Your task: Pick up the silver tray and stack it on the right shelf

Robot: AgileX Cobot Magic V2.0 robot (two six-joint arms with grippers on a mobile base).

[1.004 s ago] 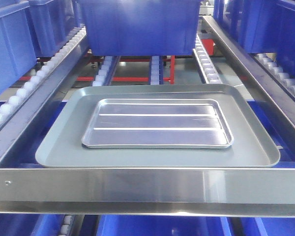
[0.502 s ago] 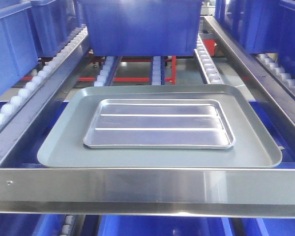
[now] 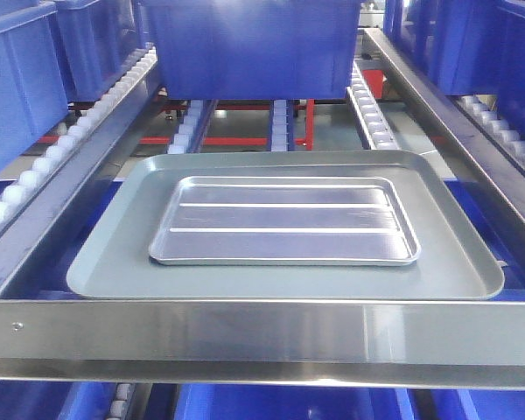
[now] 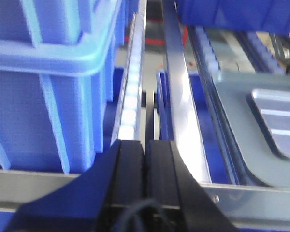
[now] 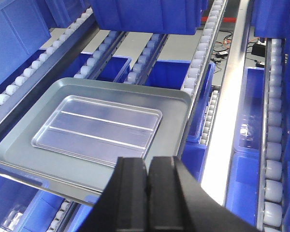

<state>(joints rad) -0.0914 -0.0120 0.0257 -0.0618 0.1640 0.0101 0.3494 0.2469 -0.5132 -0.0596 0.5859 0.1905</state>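
Both grippers, left gripper (image 4: 146, 159) and right gripper (image 5: 148, 188), sit at bottom of frame with fingers pressed together, nothing held. Past the shelf's front crossbar (image 3: 262, 331), the silver tray (image 3: 284, 220) lies mid-frame inside the grey tray (image 3: 114, 262). Blue bin (image 3: 249, 48) up top.

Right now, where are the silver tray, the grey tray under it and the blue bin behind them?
silver tray (image 3: 284, 219), front view, on its ridged base.
grey tray (image 3: 114, 262), front view, on the bare floor left of the silver tray.
blue bin (image 3: 249, 48), front view, on its front wall.
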